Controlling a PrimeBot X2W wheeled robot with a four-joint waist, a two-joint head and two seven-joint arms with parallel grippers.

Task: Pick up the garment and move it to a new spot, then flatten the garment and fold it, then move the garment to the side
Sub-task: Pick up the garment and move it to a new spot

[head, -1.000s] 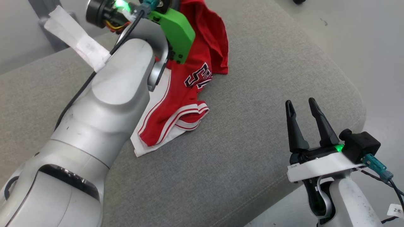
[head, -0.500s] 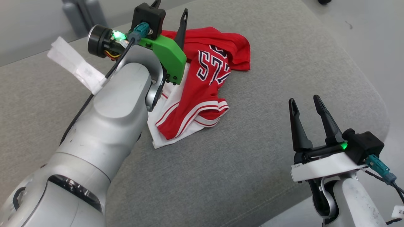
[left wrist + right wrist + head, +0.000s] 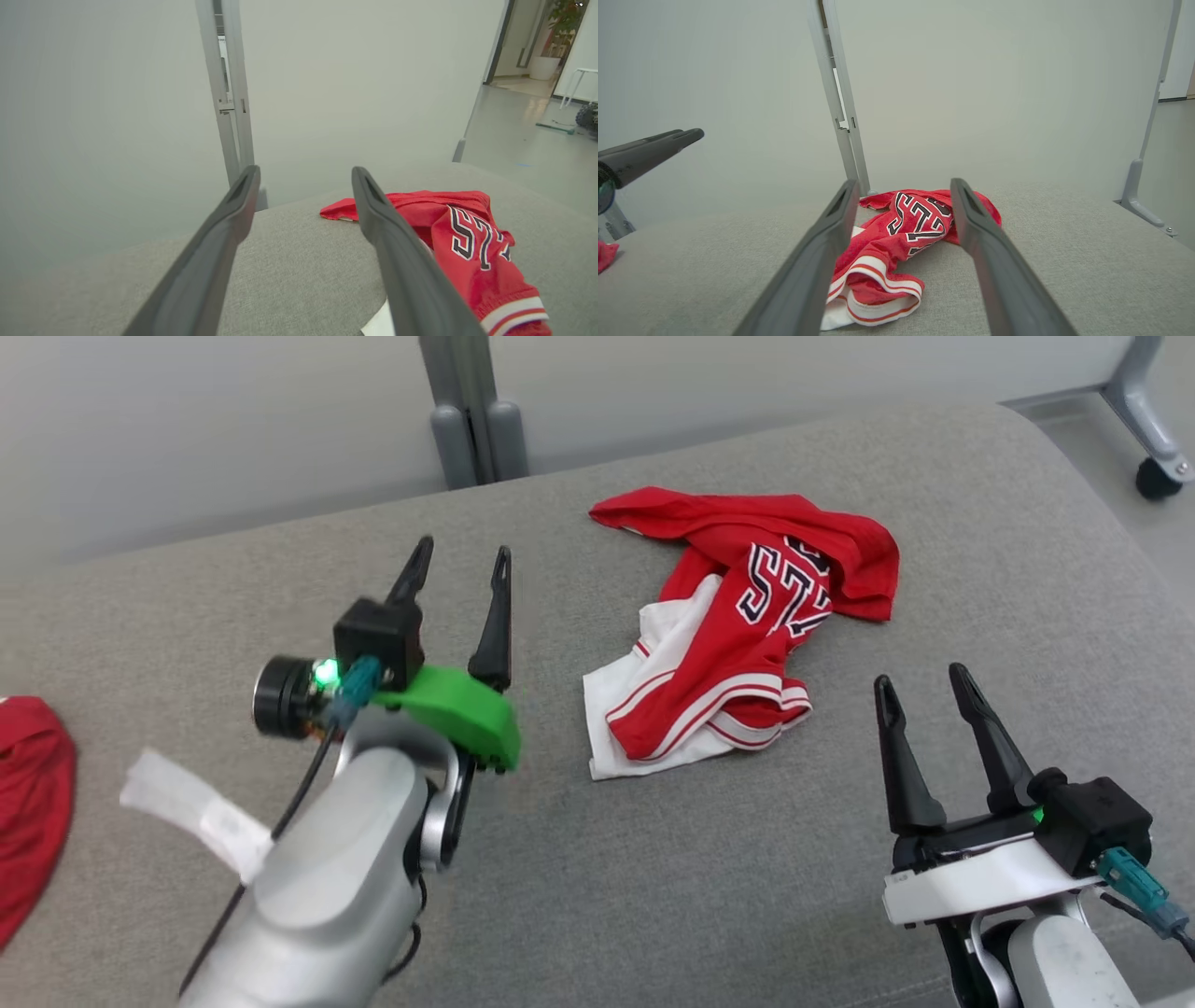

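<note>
The garment [image 3: 742,625] is a red jersey with white trim and dark numbers, lying crumpled on the grey cushion [image 3: 597,859], right of centre. It also appears as the garment [image 3: 472,242] and the garment [image 3: 896,242] in the wrist views. My left gripper [image 3: 462,565] stands open and empty, left of the garment and apart from it. My right gripper [image 3: 924,686] is open and empty too, at the lower right, just in front of the garment's near edge.
A second red cloth [image 3: 28,803] lies at the cushion's left edge. A grey metal post [image 3: 471,411] stands behind the cushion against the pale wall. A caster leg [image 3: 1153,420] is at the far right. The cushion's right edge drops to the floor.
My left gripper has opened and let go of the garment, which now lies loose on the cushion. The left arm has drawn back left, away from it. The head camera has also shifted.
</note>
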